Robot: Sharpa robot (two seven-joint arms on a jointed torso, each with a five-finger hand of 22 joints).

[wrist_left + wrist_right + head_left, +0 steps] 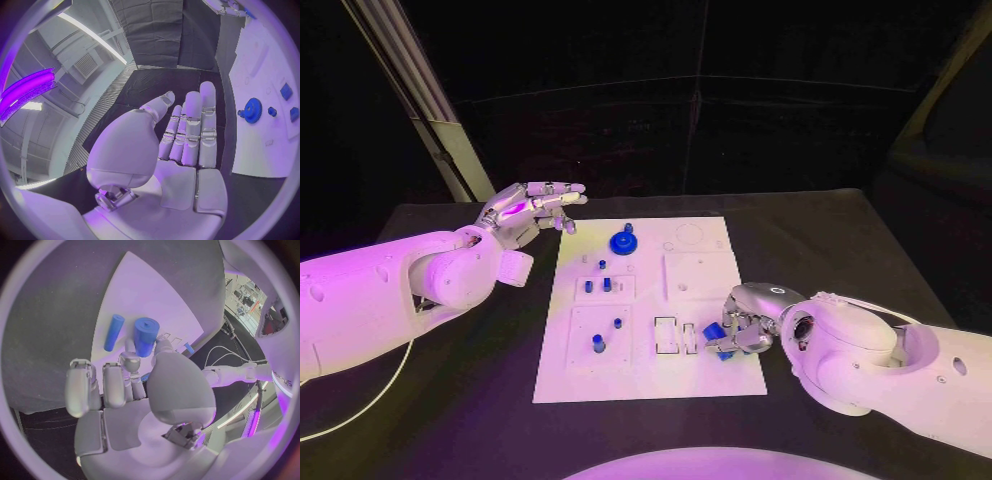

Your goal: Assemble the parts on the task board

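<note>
Right robot hand [740, 333] pinches a blue part [144, 336] (over task board [704, 382]).

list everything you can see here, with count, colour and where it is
task board: one, white, middle of the black table
gear-shaped part: one, blue, lying flat near the board's far edge
small parts standing on the board: several, blue, on the board's left half; exact count unclear
cylinder part: one, blue, pinched in the right hand at the board's right edge
slim rod part: one, blue, lying on the board next to the held cylinder
table: one, black, under the board
left hand: one, silver, holding nothing, fingers out straight, above the table by the board's far left corner
right hand: one, silver, over the board's right edge, holding the cylinder part
</note>
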